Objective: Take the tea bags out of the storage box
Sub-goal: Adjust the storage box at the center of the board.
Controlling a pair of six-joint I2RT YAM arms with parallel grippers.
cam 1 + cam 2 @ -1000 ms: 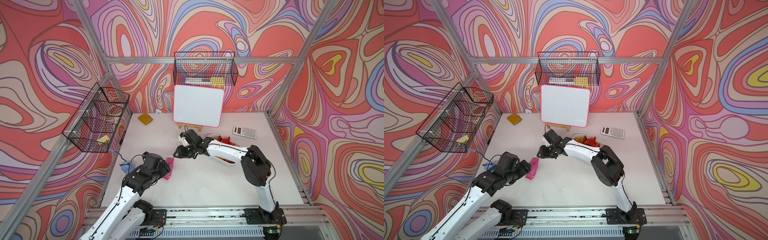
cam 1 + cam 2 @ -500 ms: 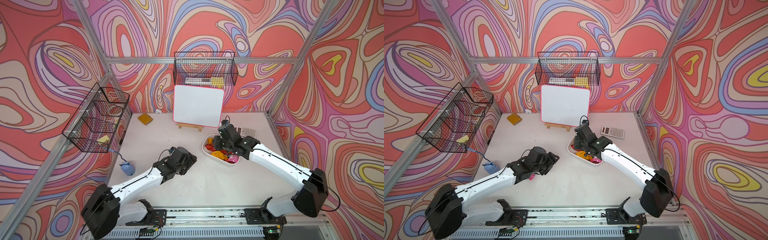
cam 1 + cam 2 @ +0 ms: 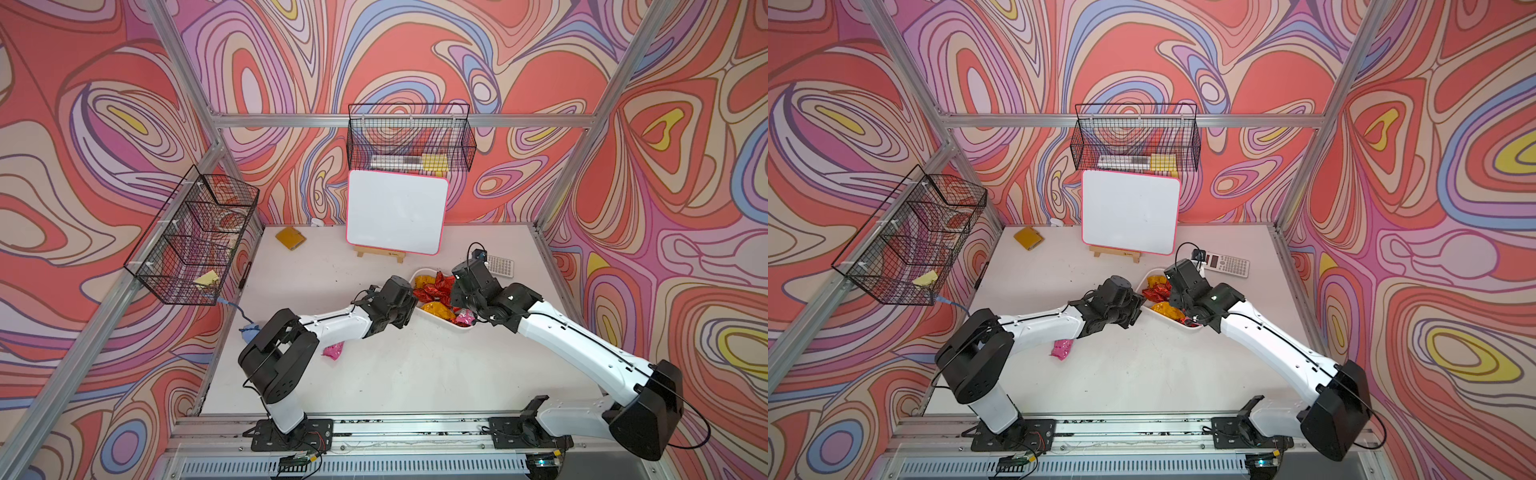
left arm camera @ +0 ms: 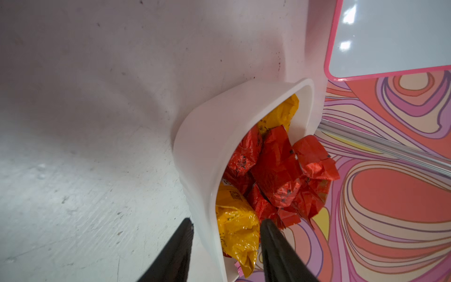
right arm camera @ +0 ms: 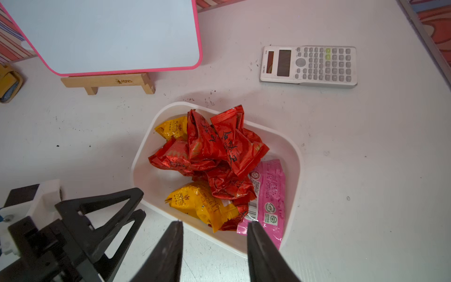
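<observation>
Left gripper (image 4: pixel 227 220): standing spread, at box (image 4: pixel 195 151) wall.
Right gripper (image 5: pixel 216 222): standing spread, above box rim.
Pink tea bag (image 3: pixel 333 352): lying on table (image 3: pixel 415 374).

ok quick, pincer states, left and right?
Left pincer: jaws apart at the storage box wall; grip cannot be told.
Right pincer: open over the storage box rim, holding nothing.

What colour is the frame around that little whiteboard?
Bright pink: the whiteboard has a pink frame, clearest in the right wrist view.
</observation>
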